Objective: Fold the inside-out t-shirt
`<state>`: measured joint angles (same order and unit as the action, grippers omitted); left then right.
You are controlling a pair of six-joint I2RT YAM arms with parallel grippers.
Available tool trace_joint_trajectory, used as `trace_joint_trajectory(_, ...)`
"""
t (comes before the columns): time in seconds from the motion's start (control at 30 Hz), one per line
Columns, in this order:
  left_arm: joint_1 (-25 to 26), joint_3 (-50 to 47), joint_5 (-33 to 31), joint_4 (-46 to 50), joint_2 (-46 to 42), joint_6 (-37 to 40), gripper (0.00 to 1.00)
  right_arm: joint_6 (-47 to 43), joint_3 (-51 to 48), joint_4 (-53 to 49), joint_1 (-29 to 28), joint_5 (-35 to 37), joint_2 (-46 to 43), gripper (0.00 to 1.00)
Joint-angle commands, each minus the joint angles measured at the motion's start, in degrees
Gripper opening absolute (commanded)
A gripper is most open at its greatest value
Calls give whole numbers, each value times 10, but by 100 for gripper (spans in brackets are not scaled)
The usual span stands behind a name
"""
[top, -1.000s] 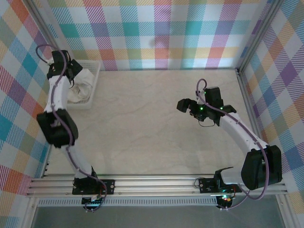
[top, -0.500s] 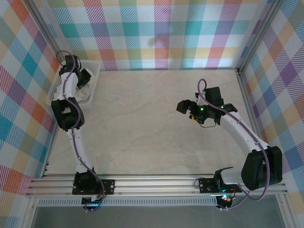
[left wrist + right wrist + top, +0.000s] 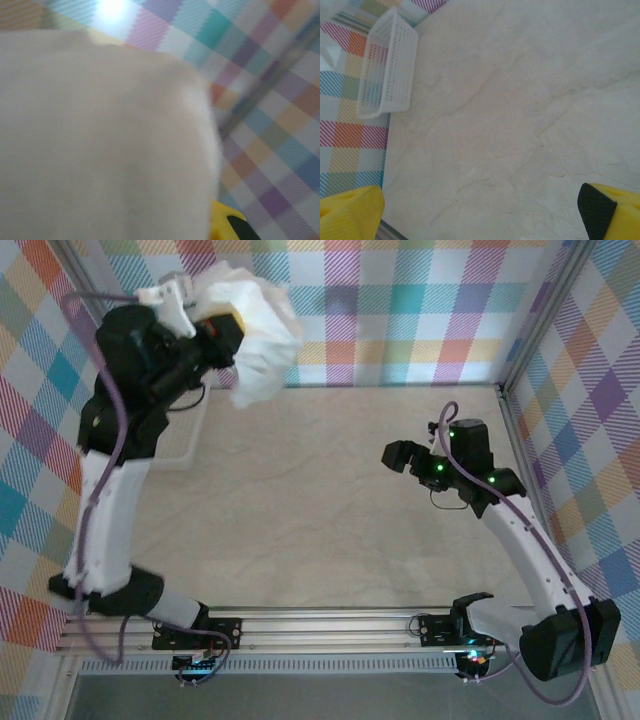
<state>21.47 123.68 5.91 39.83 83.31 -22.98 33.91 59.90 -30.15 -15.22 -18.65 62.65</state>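
The left tool (image 3: 230, 338) clamps the bunched shirt (image 3: 262, 330), which hangs from it above the far-left corner of the tabletop (image 3: 320, 500); the right tool (image 3: 398, 456) gapes empty.

The t-shirt (image 3: 255, 325) is plain white. The basket (image 3: 387, 65) is white, with a lattice of small holes. The table (image 3: 320, 510) is cream with faint marble veining. The walls (image 3: 400, 310) are pastel plaid in teal, orange, purple and yellow on white. The right gripper (image 3: 480, 200) has yellow fingers (image 3: 350, 212) and a black pad.
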Motion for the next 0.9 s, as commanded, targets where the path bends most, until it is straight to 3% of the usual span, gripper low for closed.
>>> trace_joint_trajectory(0.0, 5, -130, -44, 5, 21, -14, 0, 5, -2, -28, -3, 41, -31, 100)
trace_joint_trajectory(0.07, 19, -213, -46, -27, 0, 6, 0, -1, -1, -43, -3, 45, -36, 100)
trace_joint_trajectory(0.1, 23, -261, -54, -39, -11, 11, 10, -4, 0, -53, -3, 50, -37, 100)
trace_joint_trajectory(0.17, 23, -338, -89, -45, -30, 14, 47, -10, 2, -69, -3, 58, -37, 100)
trace_joint_trajectory(0.23, 23, -402, -130, -41, -53, 29, 69, -22, -2, -78, -3, 61, -37, 100)
trace_joint_trajectory(0.27, 22, -424, -144, -38, -63, 33, 73, -29, -5, -80, -2, 59, -33, 100)
trace_joint_trajectory(0.37, 23, -482, -119, -29, -93, 18, 76, -48, -14, -86, -3, 37, -2, 100)
trace_joint_trajectory(0.47, 31, -550, -63, -21, -112, -56, 77, -49, -33, -73, -3, 11, 44, 100)
trace_joint_trajectory(0.53, 63, -607, -34, -36, -119, -105, 77, -44, -41, -61, -4, -1, 78, 100)
trace_joint_trajectory(0.67, 149, -672, -48, -57, -91, -177, 77, -40, -65, -28, -11, 11, 134, 100)
trace_joint_trajectory(0.87, 188, -714, -96, -72, -41, -217, 77, -60, -129, 18, -10, 113, 186, 100)
